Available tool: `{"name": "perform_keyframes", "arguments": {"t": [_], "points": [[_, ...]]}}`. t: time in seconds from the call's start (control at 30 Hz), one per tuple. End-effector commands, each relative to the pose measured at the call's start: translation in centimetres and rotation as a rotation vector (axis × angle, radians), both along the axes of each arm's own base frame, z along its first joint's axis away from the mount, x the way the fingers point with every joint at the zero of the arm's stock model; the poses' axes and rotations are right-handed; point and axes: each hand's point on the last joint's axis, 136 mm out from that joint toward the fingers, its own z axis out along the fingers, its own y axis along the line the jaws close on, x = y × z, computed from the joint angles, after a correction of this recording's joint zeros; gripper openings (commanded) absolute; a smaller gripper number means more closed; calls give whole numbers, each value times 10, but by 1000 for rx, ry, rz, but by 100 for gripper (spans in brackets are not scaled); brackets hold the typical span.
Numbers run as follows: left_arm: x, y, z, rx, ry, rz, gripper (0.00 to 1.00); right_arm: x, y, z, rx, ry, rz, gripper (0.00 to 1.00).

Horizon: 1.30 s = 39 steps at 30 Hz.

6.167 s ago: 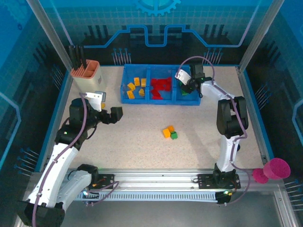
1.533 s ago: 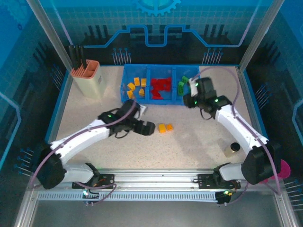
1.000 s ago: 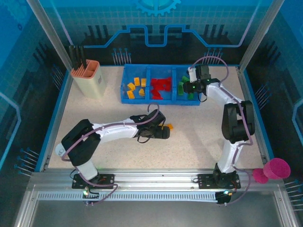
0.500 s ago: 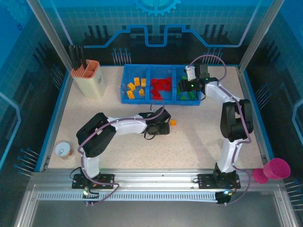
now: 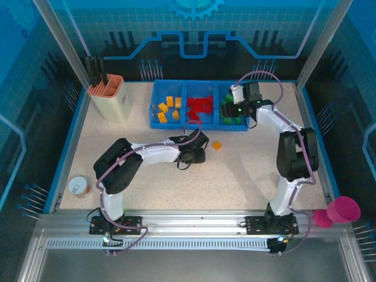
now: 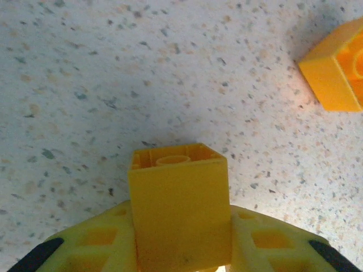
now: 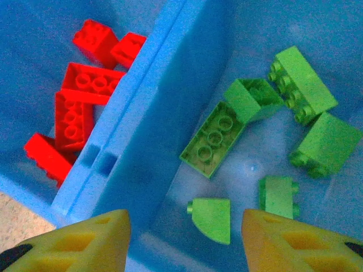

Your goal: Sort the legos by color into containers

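Via left gripper (image 6: 180,241): clamped just now on small yellow-orange plastic brick (image 6: 178,198), just in front of low blue plastic tray (image 5: 176,126) (jaws wide a sec ago). Pick done; probably bound for tray's left compartment.

Via right gripper (image 7: 184,238): parted, empty, over tray's green-brick compartment (image 7: 255,164).

Second orange brick (image 5: 217,144) loose in front of tray, seemingly last one out. Beige orange-rimmed cup (image 5: 108,97) left of tray, well off the route.

Left arm (image 5: 151,154) and right arm (image 5: 271,119): white link shells, black joint housings, a lilac cable looped along each, black base plates. Fingers (image 7: 85,238) yellow, moulded with rectangular recesses, black at the outer corners.
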Motion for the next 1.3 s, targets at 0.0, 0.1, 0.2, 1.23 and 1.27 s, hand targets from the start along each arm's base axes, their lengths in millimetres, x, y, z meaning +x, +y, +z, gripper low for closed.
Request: {"name": "perform_keyframes", "arguments": {"t": [0.0, 0.1, 0.2, 1.23, 1.27], "points": [[14, 21, 30, 60, -62, -23, 26, -21, 6, 32, 30, -39, 35, 58], [30, 42, 63, 105, -144, -33, 24, -44, 6, 33, 42, -15, 44, 61], [52, 64, 95, 110, -218, -12, 24, -69, 8, 29, 62, 13, 46, 61], [273, 177, 74, 143, -335, 181, 25, -140, 69, -81, -136, 218, 155, 74], [274, 176, 71, 142, -329, 176, 27, -138, 71, -83, -145, 225, 156, 74]]}}
